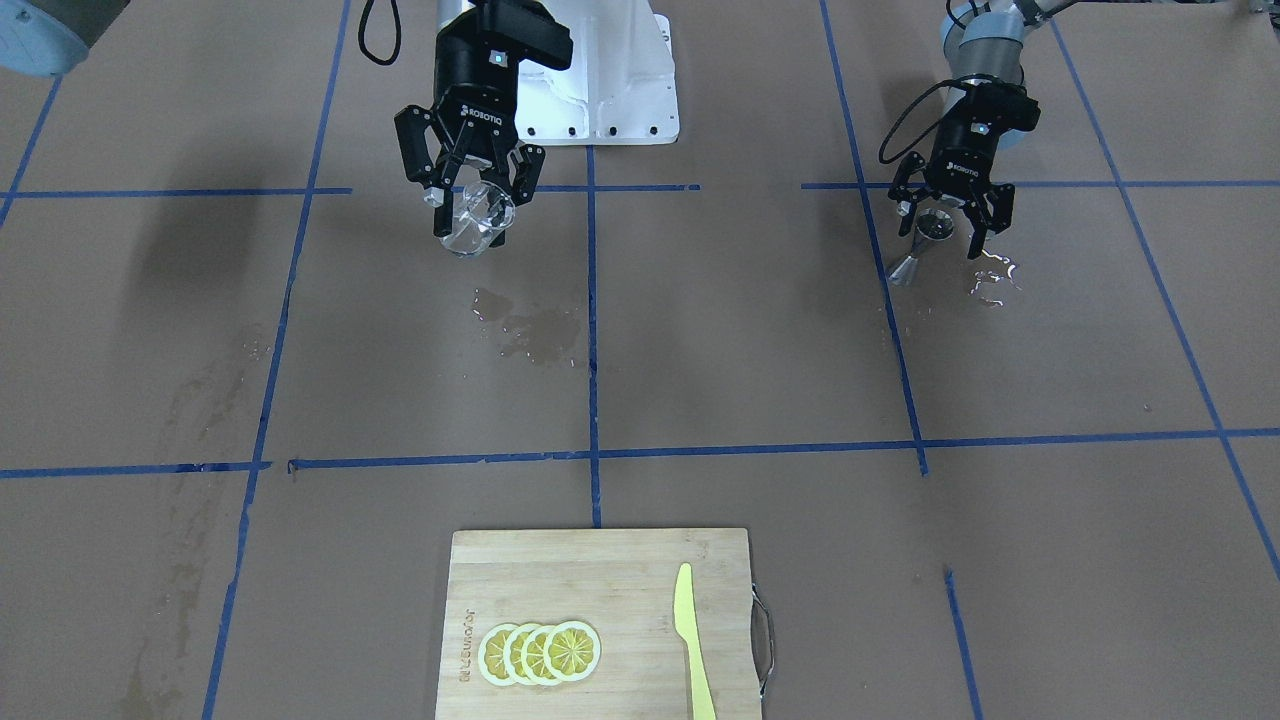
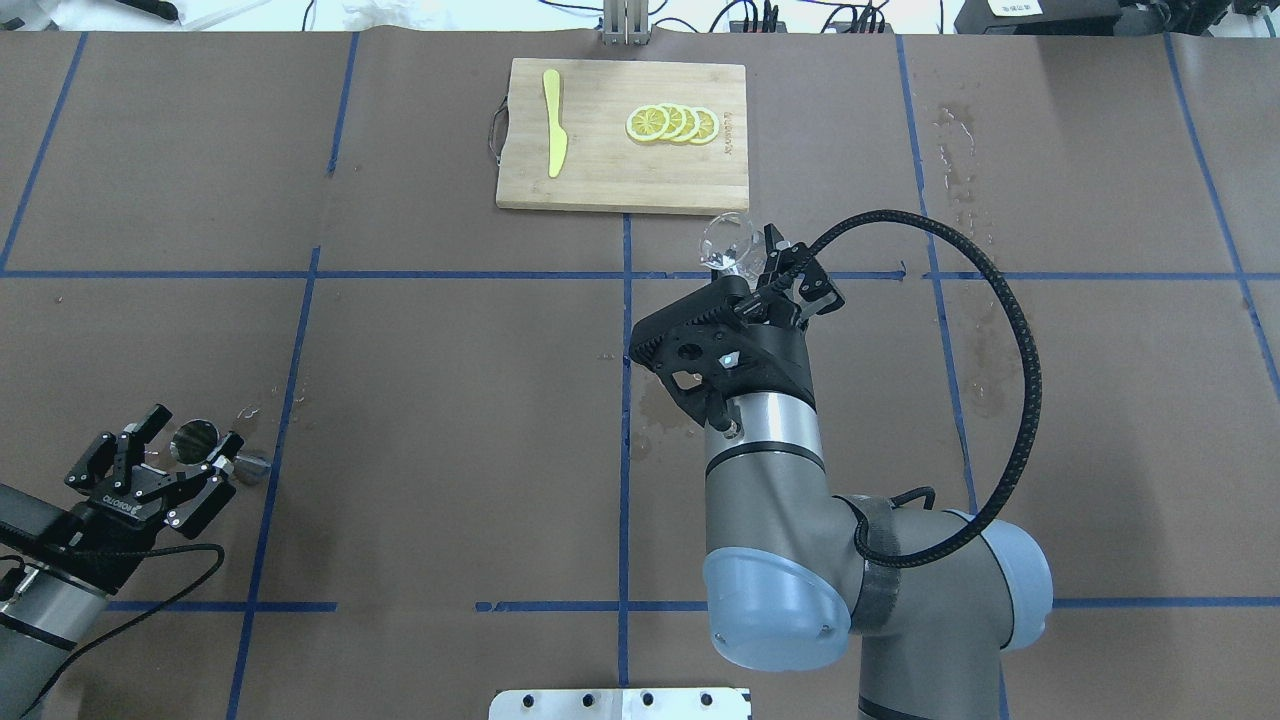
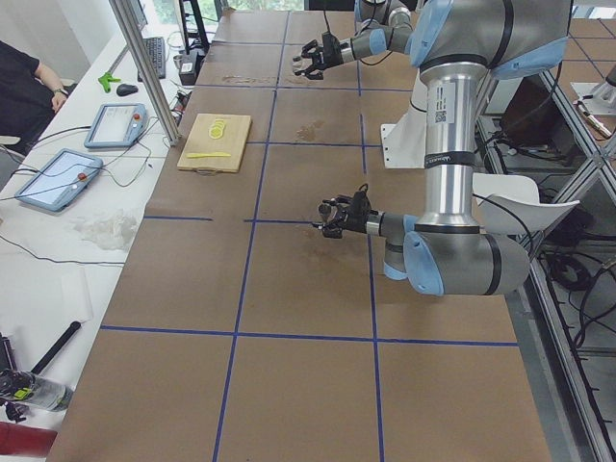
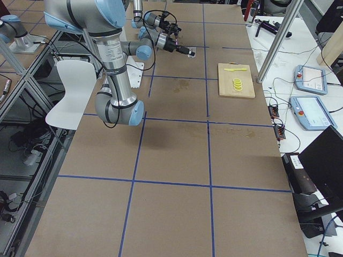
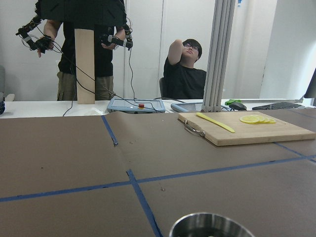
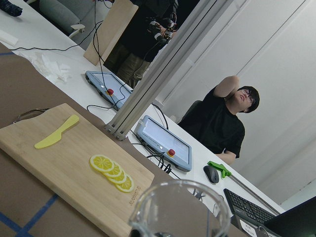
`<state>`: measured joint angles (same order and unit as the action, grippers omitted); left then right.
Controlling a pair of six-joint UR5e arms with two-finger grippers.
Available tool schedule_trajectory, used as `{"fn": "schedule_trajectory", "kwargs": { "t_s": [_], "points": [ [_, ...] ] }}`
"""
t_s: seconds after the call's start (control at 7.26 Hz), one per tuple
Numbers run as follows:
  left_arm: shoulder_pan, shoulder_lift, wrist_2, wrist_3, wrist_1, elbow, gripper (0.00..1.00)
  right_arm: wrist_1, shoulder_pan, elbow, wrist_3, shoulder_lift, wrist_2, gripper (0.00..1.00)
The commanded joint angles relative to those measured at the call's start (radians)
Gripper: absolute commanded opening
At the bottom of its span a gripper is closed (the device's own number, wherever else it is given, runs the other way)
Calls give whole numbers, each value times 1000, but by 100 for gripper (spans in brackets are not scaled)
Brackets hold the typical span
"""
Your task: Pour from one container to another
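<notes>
My right gripper (image 1: 475, 212) is shut on the clear glass cup (image 1: 480, 215) and holds it tilted, well above the table near the middle. From overhead the glass cup (image 2: 728, 242) sticks out past the right gripper (image 2: 750, 262), just short of the cutting board. Its rim (image 6: 180, 207) fills the bottom of the right wrist view. The steel jigger (image 1: 925, 245) stands on the table far off at my left. My left gripper (image 1: 940, 225) is open, its fingers either side of the jigger's upper cone without touching. The jigger's rim (image 5: 212, 226) shows at the bottom of the left wrist view.
A wooden cutting board (image 2: 600, 170) carries a yellow knife (image 2: 553, 122) and lemon slices (image 2: 672, 123) at the table's far edge. Wet patches lie mid-table (image 1: 530, 330) and beside the jigger (image 1: 992, 280). One person stands and another sits beyond the table's far side.
</notes>
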<state>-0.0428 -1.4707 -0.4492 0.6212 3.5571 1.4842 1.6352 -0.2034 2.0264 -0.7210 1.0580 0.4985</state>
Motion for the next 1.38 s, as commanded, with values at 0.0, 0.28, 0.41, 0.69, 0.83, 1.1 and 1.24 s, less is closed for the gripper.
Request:
{"fn": "schedule_trajectory", "kwargs": {
  "t_s": [0.0, 0.28, 0.41, 0.69, 0.83, 1.1, 1.24],
  "points": [
    [0, 0, 33, -53, 46, 44, 100, 0, -2, 0, 0, -1, 0, 0],
    [0, 9, 24, -215, 197, 47, 100, 0, -2, 0, 0, -3, 0, 0],
    [-5, 12, 23, -339, 279, 50, 100, 0, -2, 0, 0, -3, 0, 0],
    [-34, 74, -87, -368, 316, 56, 100, 0, -4, 0, 0, -3, 0, 0],
    [-89, 139, -218, -368, 362, 57, 100, 0, -4, 0, 0, -3, 0, 0],
    [-284, 170, -497, -368, 356, 42, 100, 0, -4, 0, 0, -3, 0, 0],
    [-370, 171, -599, -368, 286, 44, 100, 0, -4, 0, 0, -1, 0, 0]
  ]
}}
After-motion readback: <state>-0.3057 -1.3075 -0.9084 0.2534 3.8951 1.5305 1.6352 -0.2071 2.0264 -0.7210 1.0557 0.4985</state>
